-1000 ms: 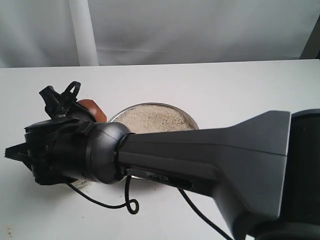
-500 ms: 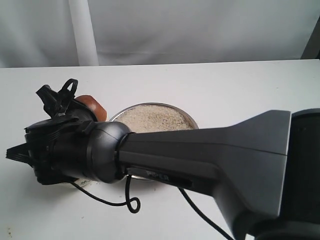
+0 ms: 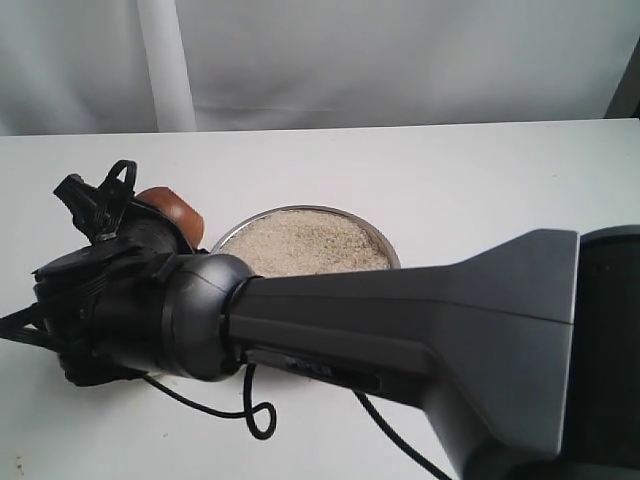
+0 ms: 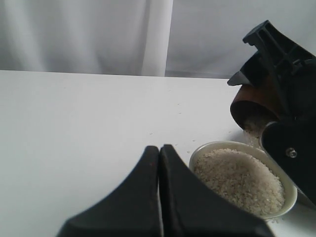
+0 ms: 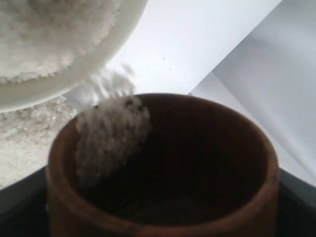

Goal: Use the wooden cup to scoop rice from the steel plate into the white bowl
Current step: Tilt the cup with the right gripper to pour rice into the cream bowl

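Well, the bench is mostly blocked by the right arm, which crosses in front of the plate and hides its near half. Just left of the plate, as I see it, the right end effector grips the cup round its barrel. The cup is tipped, and rice slides out into the bowl beneath. The left end effector is pinched closed on nothing.

The cup looks light, stiff and smooth; I'd hold it mid-wall, since its curve could slip. Rice runs loose: stray grains dot the bench, and the bowl is already partly full.

From my side the arm hides the bowl, and how the jaws sit on the cup is hard to make out.
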